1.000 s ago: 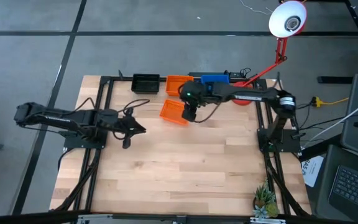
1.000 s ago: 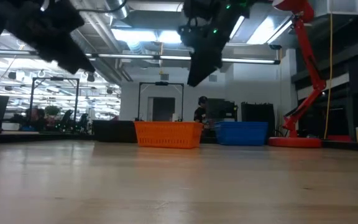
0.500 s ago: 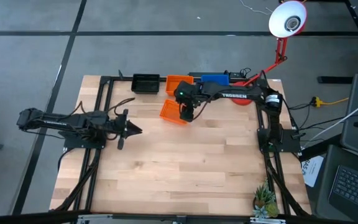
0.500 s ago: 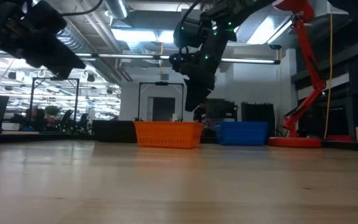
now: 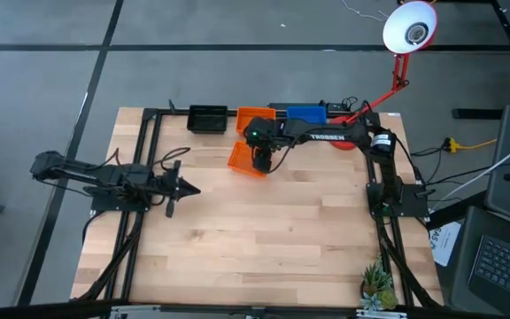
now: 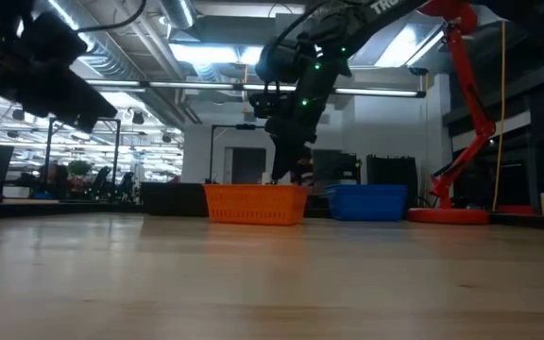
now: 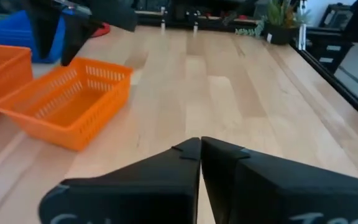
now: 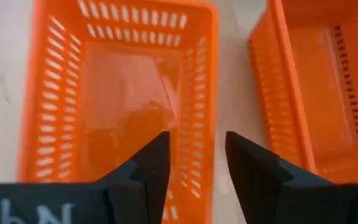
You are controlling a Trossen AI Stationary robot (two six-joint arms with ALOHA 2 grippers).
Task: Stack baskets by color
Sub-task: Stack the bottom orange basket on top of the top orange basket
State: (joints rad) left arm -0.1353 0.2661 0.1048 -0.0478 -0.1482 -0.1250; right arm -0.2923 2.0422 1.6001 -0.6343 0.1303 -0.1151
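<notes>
Up at the far edge of the table [image 5: 264, 239] sit a black basket [image 5: 207, 118], an orange basket [image 5: 253, 117] and a blue basket [image 5: 305, 112] in a row, while a loose orange basket [image 5: 245, 160] lies tilted just in front of them; its inside looks empty in the right wrist view. Whether the row baskets are stacks cannot be told. The right gripper [image 5: 261, 160] hangs over the loose basket's side wall, fingers partly open with the wall [image 8: 199, 118] between them, nothing gripped. The left gripper [image 5: 184, 187] waits over the left side, pinched fully shut and holding nothing. Most of the pale wooden tabletop toward the near edge lies bare. A red lamp [image 5: 395, 62] stands at the far right corner, a small plant [image 5: 377, 285] at the near right.
</notes>
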